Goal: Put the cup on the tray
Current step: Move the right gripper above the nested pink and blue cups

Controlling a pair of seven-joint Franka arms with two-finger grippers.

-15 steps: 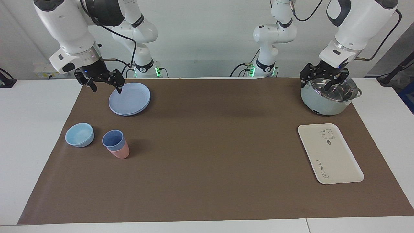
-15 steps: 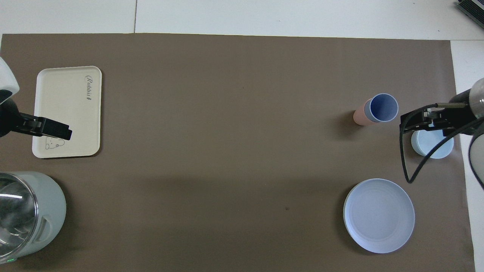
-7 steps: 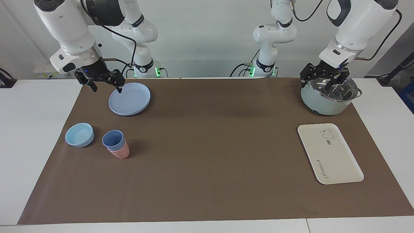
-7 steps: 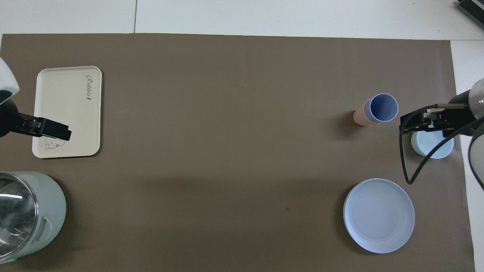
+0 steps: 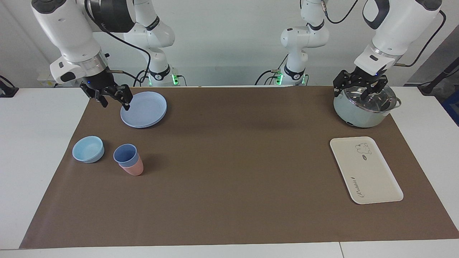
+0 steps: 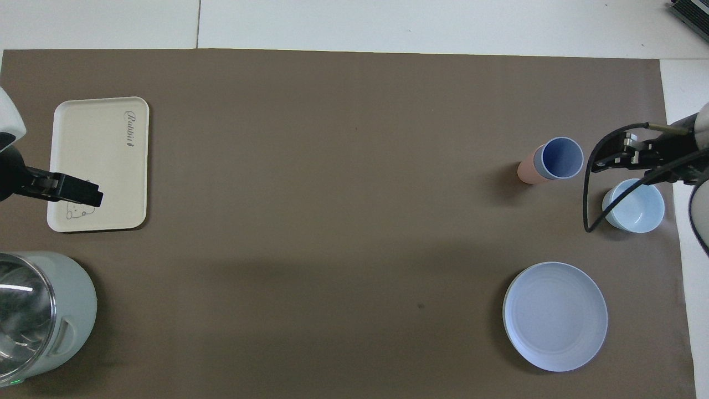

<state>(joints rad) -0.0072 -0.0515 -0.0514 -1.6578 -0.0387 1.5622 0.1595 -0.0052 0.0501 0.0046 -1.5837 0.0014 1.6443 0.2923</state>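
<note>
A: The cup (image 5: 125,154)?
B: Periwinkle, tapered, nested in a pink cup (image 5: 134,168); below the right gripper (image 5: 114,101), whose jaws are spread, empty.
A: Room?
B: Bare mat (image 5: 229,172) up to the tray (image 5: 376,179); left gripper (image 5: 353,94), jaws parted, near the tray.

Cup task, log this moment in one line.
cup: nested in pink cup | tray: bare | right gripper: open | left gripper: open, near tray
</note>
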